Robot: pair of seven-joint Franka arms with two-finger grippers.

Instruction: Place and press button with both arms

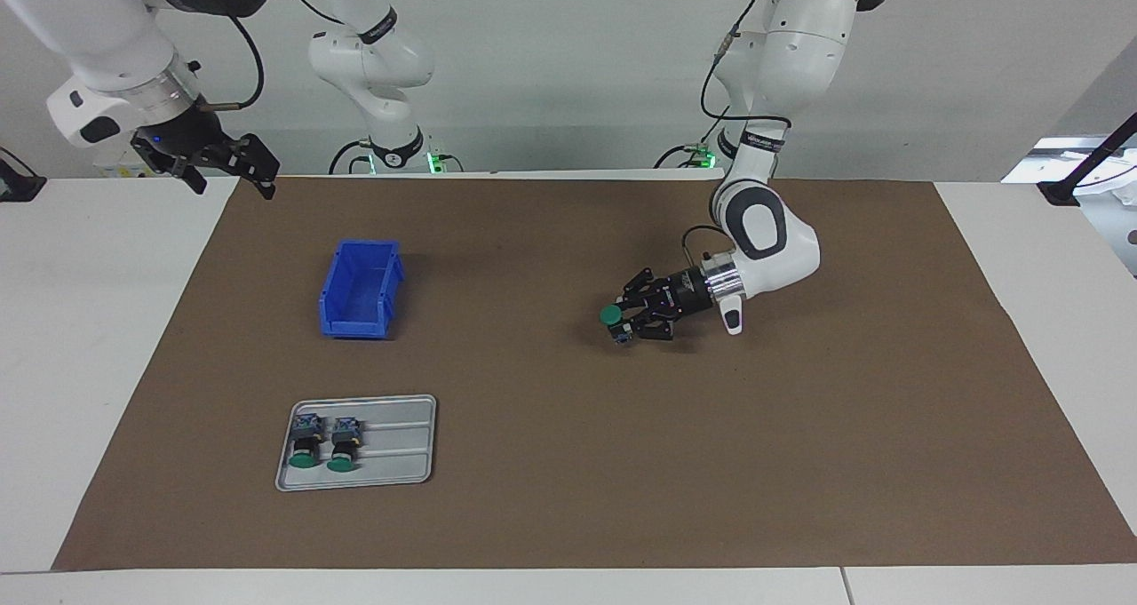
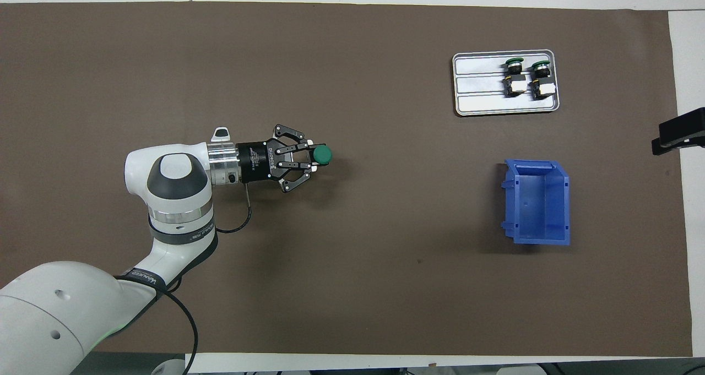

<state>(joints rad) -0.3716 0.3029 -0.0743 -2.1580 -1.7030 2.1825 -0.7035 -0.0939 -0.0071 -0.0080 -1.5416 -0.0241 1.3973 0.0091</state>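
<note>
- The left gripper point(image 1: 624, 322) point(image 2: 312, 161) is clamped on a green-capped push-button switch point(image 1: 611, 317) point(image 2: 321, 155), holding it low over the brown mat point(image 1: 568, 516) point(image 2: 352, 287), toward the left arm's end of the table.
- The switch's green cap points up; whether the switch touches the mat cannot be told.
- The right gripper point(image 1: 229, 171) waits raised over the table's edge at the right arm's end, its fingers spread wide and holding nothing.
- A blue plastic bin point(image 1: 360, 290) point(image 2: 537, 202) sits on the mat toward the right arm's end.
- A grey metal tray point(image 1: 400, 445) point(image 2: 479, 83), farther from the robots than the bin, holds two more green-capped switches point(image 1: 306, 441) point(image 2: 515, 76) lying side by side.
</note>
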